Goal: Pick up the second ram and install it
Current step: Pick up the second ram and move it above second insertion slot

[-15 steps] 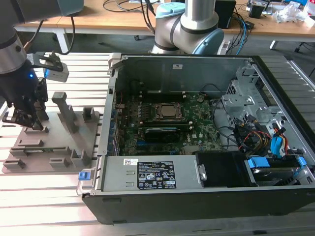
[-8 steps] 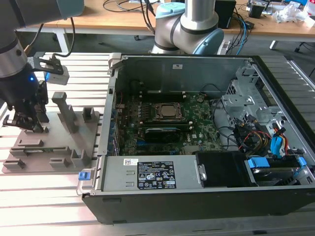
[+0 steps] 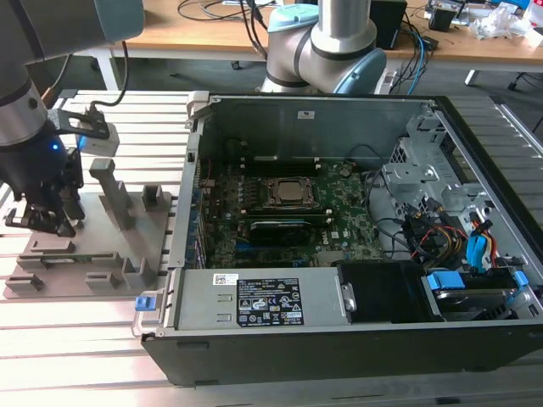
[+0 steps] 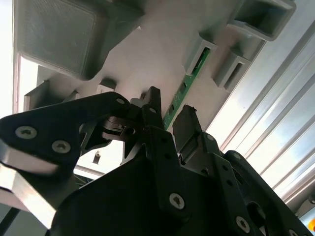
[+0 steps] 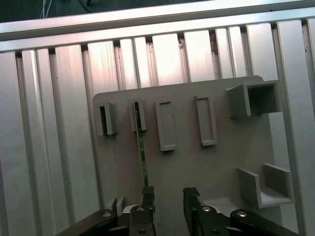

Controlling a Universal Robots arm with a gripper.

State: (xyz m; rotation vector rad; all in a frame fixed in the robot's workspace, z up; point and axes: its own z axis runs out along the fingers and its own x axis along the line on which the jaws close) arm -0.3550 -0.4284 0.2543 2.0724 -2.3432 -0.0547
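Note:
The second ram (image 5: pixel 141 152) is a thin green stick standing on edge in slotted holders on the grey fixture plate (image 5: pixel 226 162). In the second wrist view the second ram (image 4: pixel 186 87) runs into the gap between my two black fingers. My gripper (image 5: pixel 169 196) is open just over the stick's near end, and the stick lines up close to one finger (image 5: pixel 147 194). In the exterior view my gripper (image 3: pixel 41 220) hangs low over the exterior view's left part of the plate, with the second ram (image 3: pixel 85 257) just beside it. The gripper (image 4: pixel 169 115) holds nothing.
The open computer case (image 3: pixel 339 110) with its green motherboard (image 3: pixel 339 225) and CPU socket (image 3: pixel 288 192) lies to the exterior view's right of the fixture plate (image 3: pixel 153 237). Grey upright posts (image 3: pixel 110 191) rise from the plate. Everything rests on a slatted aluminium table (image 3: pixel 68 322).

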